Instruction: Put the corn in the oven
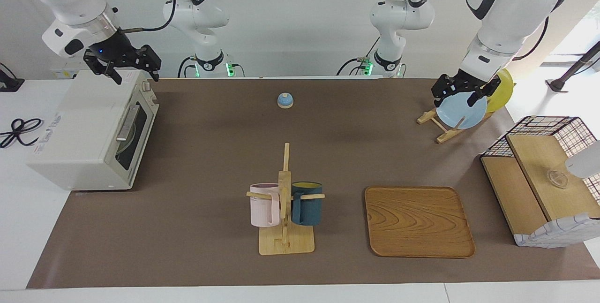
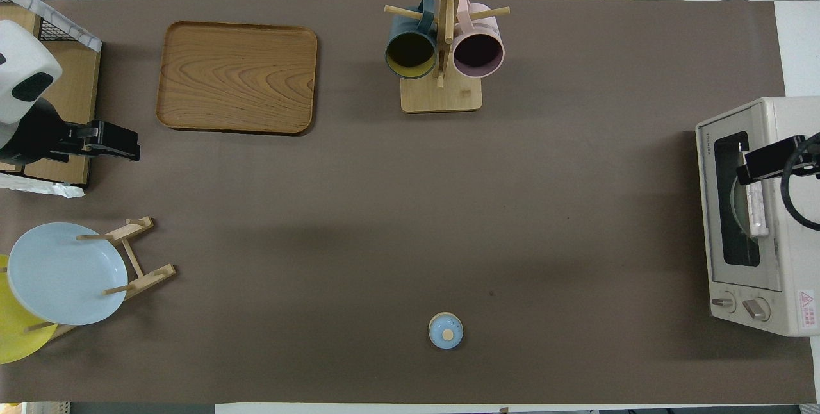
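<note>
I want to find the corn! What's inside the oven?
The oven door is shut. Through its dark glass only a pale round shape, maybe a plate, shows. No corn shows anywhere; most of the inside is hidden by the door and the bar handle.

Brown-matted table (image 1: 211,153) w/ oven (image 1: 89,129), mug rack (image 1: 285,228), tray (image 1: 418,221), plate rack (image 1: 438,127), basket box (image 1: 543,181), small lid (image 1: 285,100).

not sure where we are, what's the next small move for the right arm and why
Probably lower the open right gripper, now over the oven top, to the handle: the door is shut and no corn is in view. The left gripper waits open high over the table.
</note>
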You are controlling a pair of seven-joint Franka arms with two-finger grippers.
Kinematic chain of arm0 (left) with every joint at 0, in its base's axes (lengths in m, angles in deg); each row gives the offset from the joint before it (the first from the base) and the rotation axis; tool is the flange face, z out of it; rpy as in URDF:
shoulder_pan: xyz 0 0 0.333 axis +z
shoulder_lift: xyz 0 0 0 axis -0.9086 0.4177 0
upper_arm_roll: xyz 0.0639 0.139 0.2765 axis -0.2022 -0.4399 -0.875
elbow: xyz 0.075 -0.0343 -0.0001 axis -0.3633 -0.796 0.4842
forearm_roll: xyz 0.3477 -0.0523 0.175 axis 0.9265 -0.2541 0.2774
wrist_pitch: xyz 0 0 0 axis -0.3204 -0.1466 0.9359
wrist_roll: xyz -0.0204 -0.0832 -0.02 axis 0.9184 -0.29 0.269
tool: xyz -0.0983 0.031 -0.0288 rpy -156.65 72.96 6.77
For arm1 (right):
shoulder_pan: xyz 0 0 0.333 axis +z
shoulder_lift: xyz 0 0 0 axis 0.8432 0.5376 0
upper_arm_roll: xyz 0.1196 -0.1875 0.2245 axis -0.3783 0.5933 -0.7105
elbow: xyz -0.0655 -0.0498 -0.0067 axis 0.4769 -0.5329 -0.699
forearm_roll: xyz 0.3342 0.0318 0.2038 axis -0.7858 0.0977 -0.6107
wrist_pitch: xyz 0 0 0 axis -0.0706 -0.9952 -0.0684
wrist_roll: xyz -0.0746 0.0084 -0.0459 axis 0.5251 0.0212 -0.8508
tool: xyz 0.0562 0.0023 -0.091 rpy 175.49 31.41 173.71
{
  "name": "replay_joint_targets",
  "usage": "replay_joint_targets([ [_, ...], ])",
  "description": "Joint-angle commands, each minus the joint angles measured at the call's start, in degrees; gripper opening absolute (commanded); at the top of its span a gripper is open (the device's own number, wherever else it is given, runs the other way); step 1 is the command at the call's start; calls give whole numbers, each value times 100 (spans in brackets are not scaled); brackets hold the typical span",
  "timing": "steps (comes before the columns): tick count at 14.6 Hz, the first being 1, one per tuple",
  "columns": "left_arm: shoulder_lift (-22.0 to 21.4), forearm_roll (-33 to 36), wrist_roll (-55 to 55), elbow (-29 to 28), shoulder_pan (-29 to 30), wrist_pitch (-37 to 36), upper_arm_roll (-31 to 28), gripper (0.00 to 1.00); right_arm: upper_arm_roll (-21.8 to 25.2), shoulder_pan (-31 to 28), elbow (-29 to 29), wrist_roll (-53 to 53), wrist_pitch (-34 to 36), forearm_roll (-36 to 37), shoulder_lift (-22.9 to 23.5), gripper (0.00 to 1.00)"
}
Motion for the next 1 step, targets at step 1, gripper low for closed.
replay_joint_targets([
  [1,-52,-81,-23,-25,54,-31,21,100,19,-7,188,80,-165,-61,-141,100],
])
